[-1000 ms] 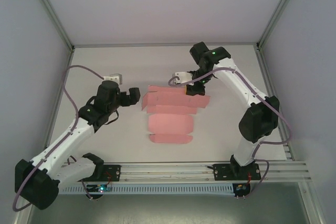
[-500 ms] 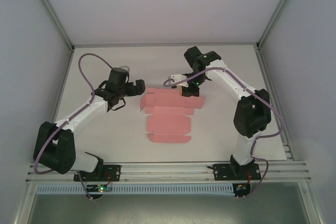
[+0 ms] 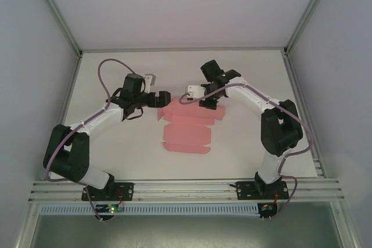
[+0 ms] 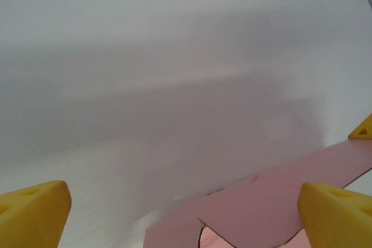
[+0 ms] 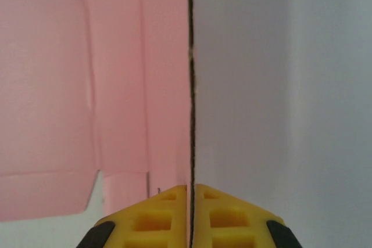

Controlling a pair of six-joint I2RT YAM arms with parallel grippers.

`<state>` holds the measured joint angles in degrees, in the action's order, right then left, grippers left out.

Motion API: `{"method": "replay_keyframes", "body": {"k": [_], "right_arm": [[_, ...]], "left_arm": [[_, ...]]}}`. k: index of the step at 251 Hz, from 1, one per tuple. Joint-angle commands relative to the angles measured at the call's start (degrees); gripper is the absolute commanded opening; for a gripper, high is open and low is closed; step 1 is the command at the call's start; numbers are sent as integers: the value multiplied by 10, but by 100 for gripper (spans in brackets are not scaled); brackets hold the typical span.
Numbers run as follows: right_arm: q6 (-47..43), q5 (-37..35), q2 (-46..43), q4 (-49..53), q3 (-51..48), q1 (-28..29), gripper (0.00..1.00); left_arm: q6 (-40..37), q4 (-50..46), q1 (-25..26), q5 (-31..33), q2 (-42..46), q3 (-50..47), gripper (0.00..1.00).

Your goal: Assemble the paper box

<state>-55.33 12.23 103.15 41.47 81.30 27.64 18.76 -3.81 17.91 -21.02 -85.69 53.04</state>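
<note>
Overhead, pale walls (image 3: 32, 85) frame the white table (image 3: 238, 143) and paper box (image 3: 186, 137).

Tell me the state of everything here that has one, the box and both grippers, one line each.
paper box: unfolded die-cut sheet, mostly flat on the table, one far flap pinched and seen edge-on.
left gripper: open, holding nothing, at the sheet's far left corner.
right gripper: shut on the paper box flap.
</note>
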Motion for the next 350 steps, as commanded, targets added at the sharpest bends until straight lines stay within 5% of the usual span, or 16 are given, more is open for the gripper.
{"method": "replay_keyframes", "body": {"k": [1, 65, 140, 166, 196, 226, 284, 313, 350], "right_arm": [[30, -6, -24, -73, -11, 4, 9], [23, -3, 3, -34, 5, 2, 11], [-25, 91, 25, 75, 51, -15, 8], [-34, 94, 35, 109, 67, -16, 7], [-37, 94, 35, 117, 68, -17, 7], [-41, 105, 27, 114, 66, -20, 7], [-26, 136, 14, 107, 69, -34, 8], [-21, 123, 14, 114, 71, -34, 17], [-9, 109, 4, 109, 68, -29, 31]], "left_arm": [[-24, -11, 1, -14, -23, 19, 100], [-88, 48, 1, -106, -2, -2, 100], [-318, -75, -1, -114, -3, 47, 100], [-337, -92, -1, -149, -20, 63, 98], [-349, -122, -2, -189, -36, 90, 84], [-345, -136, -2, -202, -51, 109, 51], [-352, -158, -1, -214, -67, 120, 29], [-349, -155, -1, -217, -66, 121, 6], [-362, -164, 1, -228, -68, 125, 1]]}}
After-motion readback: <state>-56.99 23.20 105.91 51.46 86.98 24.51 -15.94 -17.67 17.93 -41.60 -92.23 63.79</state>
